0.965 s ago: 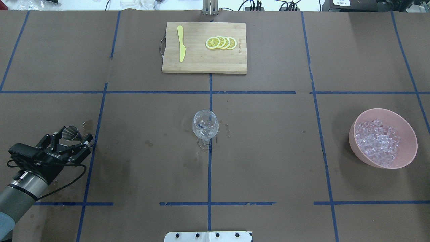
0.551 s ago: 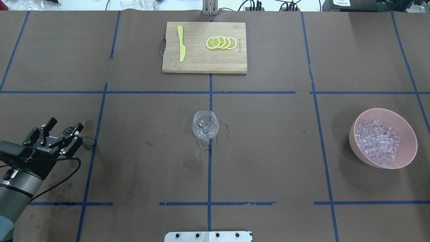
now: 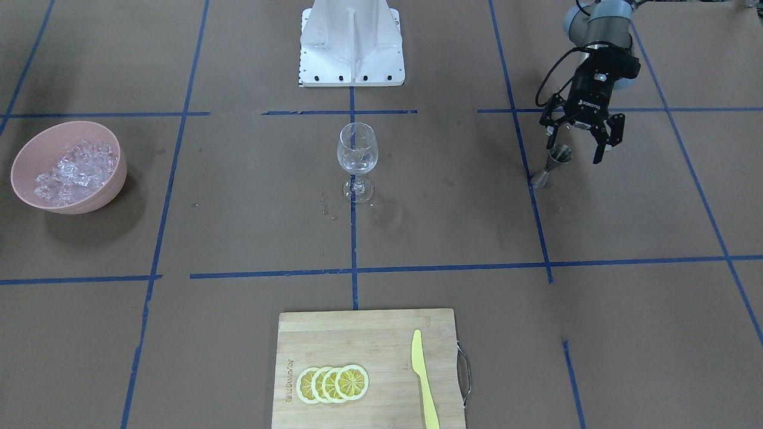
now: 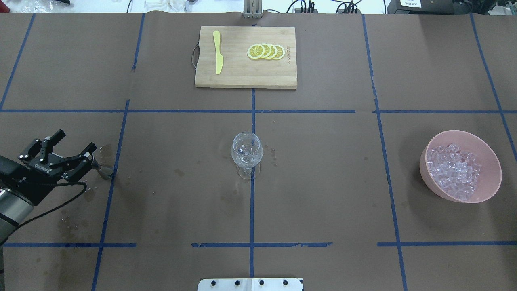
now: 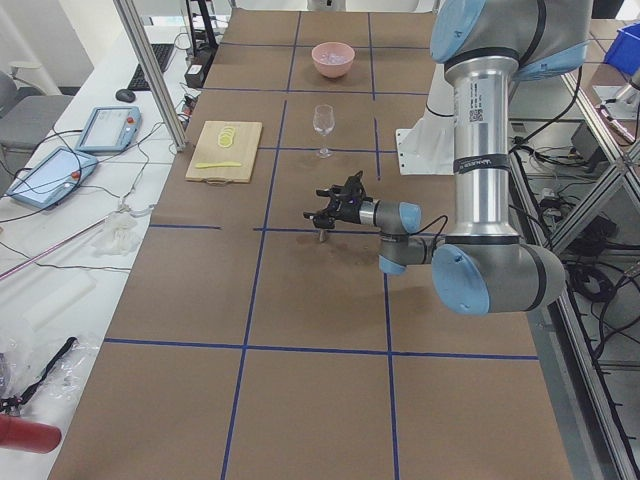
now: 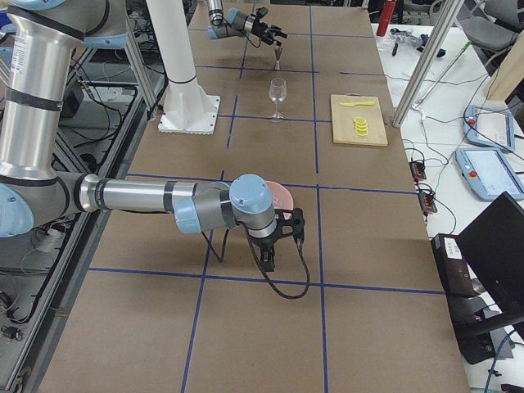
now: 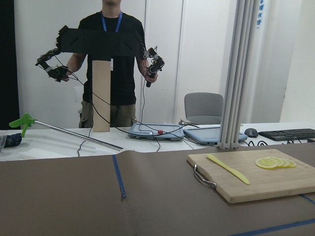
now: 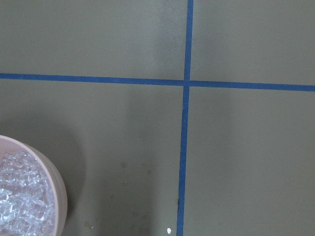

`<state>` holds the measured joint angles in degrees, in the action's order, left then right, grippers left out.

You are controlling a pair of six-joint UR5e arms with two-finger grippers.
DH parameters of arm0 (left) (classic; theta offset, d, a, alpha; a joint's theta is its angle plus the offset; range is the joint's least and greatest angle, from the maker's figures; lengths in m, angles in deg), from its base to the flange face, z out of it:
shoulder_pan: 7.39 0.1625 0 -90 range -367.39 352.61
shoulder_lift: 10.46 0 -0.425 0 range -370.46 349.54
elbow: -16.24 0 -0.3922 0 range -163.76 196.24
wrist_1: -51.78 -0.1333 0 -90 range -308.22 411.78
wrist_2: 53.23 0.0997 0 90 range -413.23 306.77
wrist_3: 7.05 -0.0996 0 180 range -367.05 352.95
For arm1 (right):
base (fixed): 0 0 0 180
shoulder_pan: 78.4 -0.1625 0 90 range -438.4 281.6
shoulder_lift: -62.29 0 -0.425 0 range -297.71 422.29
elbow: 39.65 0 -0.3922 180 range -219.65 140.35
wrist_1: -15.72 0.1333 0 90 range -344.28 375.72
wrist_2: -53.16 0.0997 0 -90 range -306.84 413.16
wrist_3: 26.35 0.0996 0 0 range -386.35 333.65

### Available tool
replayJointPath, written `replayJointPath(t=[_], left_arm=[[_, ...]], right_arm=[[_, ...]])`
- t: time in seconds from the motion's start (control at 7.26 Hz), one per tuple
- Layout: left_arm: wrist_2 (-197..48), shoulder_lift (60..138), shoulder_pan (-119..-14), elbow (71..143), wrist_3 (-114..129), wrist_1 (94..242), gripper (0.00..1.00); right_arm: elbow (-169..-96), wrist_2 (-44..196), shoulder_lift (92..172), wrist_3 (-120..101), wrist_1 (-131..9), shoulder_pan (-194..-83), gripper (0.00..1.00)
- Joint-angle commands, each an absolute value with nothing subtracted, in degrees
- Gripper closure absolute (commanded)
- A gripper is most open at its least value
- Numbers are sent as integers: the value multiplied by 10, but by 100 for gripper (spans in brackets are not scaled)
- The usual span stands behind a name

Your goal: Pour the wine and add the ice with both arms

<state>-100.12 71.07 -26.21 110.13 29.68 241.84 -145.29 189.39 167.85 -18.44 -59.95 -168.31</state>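
Table covered in brown paper, split into big rectangles by blue tape lines; wine glass upright at centre, foot on the middle tape line; wooden cutting board at far centre, flat, handle to the left; pink bowl on the right, well apart from the glass; small metal jigger upright on the left, just beside a tape line; white base plate at near centre edge; wet spots beside the jigger and around the glass foot.
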Motion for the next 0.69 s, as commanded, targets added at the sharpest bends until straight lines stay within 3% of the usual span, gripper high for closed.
replayJointPath(t=[0.0, 0.55], left_arm=[[-1248, 712, -446, 1103, 232, 2340, 0], [-1600, 801, -755, 1122, 89, 2030, 0]], right_arm=[[-1453, 1894, 1678, -184, -600, -1683, 0], [-1450, 1894, 1676, -183, -600, -1683, 0]])
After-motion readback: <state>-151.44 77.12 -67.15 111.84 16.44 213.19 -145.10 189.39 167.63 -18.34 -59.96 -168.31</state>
